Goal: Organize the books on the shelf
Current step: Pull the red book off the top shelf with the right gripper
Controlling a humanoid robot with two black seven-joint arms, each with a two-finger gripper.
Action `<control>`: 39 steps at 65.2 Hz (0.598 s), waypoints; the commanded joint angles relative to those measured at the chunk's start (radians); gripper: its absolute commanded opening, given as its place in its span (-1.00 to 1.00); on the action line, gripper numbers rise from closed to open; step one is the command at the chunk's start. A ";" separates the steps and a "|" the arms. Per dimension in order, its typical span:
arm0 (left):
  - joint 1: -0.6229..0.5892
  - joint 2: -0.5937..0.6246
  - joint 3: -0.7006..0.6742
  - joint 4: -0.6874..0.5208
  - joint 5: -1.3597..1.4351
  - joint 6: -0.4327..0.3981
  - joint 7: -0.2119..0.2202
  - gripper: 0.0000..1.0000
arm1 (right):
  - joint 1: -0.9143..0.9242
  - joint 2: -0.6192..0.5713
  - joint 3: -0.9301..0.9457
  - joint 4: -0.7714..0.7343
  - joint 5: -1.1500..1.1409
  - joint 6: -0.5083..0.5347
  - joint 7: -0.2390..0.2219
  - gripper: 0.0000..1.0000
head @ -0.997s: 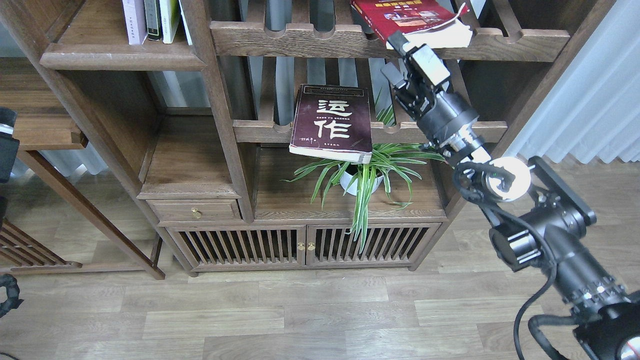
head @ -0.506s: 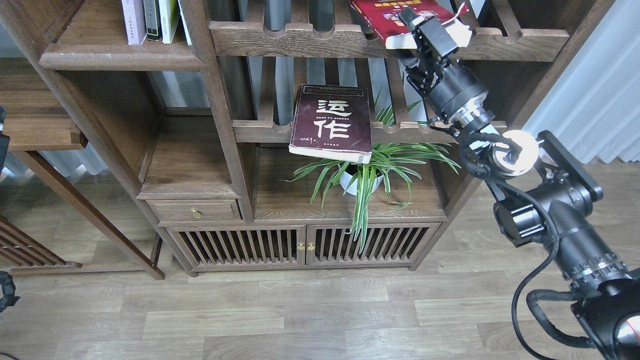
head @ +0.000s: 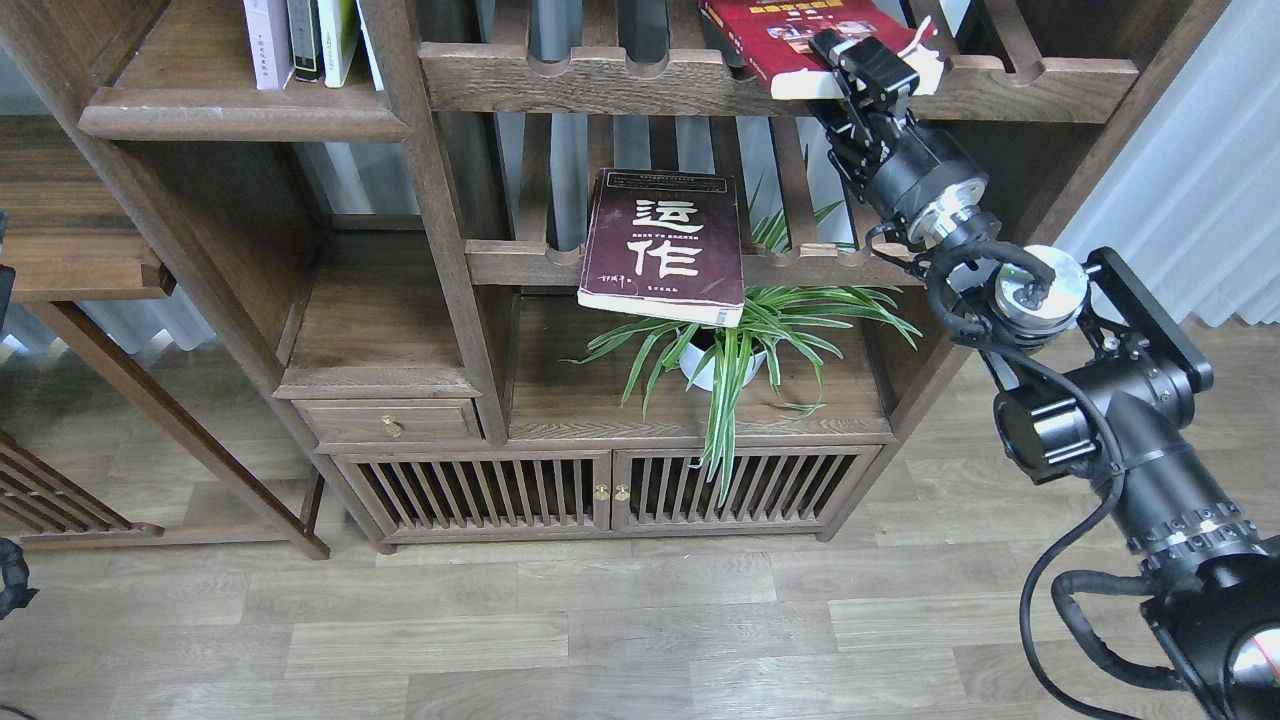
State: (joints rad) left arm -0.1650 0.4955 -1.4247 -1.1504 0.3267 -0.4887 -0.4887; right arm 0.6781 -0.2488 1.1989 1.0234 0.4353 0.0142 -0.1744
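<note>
Nearest the camera, the robot's black right arm rises from the lower right corner toward the large dark-brown wooden bookcase, the landmark here. Its right end effector sits at the front edge of the thick red paperback, which lies on the bookcase's top slatted rack at the upper right. The fingers appear to straddle the book's pale page edge, but whether they have clamped cannot be told from this angle. The left end effector is out of view.

For a clean grasp, the fingers, already closing at the cover's edge, need to pinch it firmly, since the book overhangs the notched rail and could tip off.

Lower, in the bookcase's middle, the dark maroon paperback with white Chinese characters leans on another slatted rack above a green spider plant in a white pot.

Farthest, at the bookcase's upper left, the flat solid dark-brown shelf board holds the pale lilac-white paperback upright beside thin books.
</note>
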 commanded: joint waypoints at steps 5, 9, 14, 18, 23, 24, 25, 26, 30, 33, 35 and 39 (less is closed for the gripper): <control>0.001 0.000 -0.005 0.000 0.000 0.000 0.000 1.00 | -0.002 0.022 0.034 0.003 0.002 0.003 0.022 -0.67; 0.001 0.000 -0.005 0.000 0.000 0.000 0.000 1.00 | -0.003 0.025 0.048 0.009 0.005 0.007 0.024 -0.79; 0.001 0.000 -0.005 0.000 0.000 0.000 0.000 1.00 | -0.011 0.026 0.064 0.017 0.013 0.035 0.024 -0.89; 0.001 0.000 -0.005 0.000 0.000 0.000 0.000 1.00 | -0.029 0.029 0.065 0.030 0.017 0.073 0.021 -0.91; 0.001 -0.003 -0.005 0.001 0.000 0.000 0.000 0.99 | -0.075 0.017 0.067 0.082 0.020 0.122 0.016 -0.92; 0.001 -0.005 -0.005 0.003 0.000 0.000 0.000 0.99 | -0.083 0.016 0.067 0.093 0.022 0.127 0.015 -0.92; 0.002 -0.005 -0.005 0.003 0.000 0.000 0.000 1.00 | -0.091 0.014 0.067 0.102 0.022 0.130 0.015 -0.92; 0.002 -0.012 -0.003 0.012 0.000 0.000 0.000 1.00 | -0.148 -0.013 0.068 0.172 0.031 0.147 0.012 -0.92; 0.002 -0.026 -0.003 0.018 0.000 0.000 0.000 1.00 | -0.228 -0.046 0.083 0.260 0.051 0.158 0.012 -0.92; 0.004 -0.038 -0.002 0.020 0.002 0.000 0.000 1.00 | -0.284 -0.063 0.096 0.311 0.066 0.168 0.012 -0.92; 0.004 -0.049 -0.002 0.024 0.002 0.000 0.000 1.00 | -0.334 -0.070 0.108 0.352 0.074 0.180 0.012 -0.92; 0.004 -0.066 -0.002 0.037 0.002 0.000 0.000 1.00 | -0.426 -0.092 0.139 0.408 0.079 0.233 0.009 -0.92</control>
State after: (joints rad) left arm -0.1616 0.4608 -1.4297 -1.1308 0.3267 -0.4887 -0.4887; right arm 0.4137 -0.3009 1.2919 1.3113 0.4945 0.1796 -0.1628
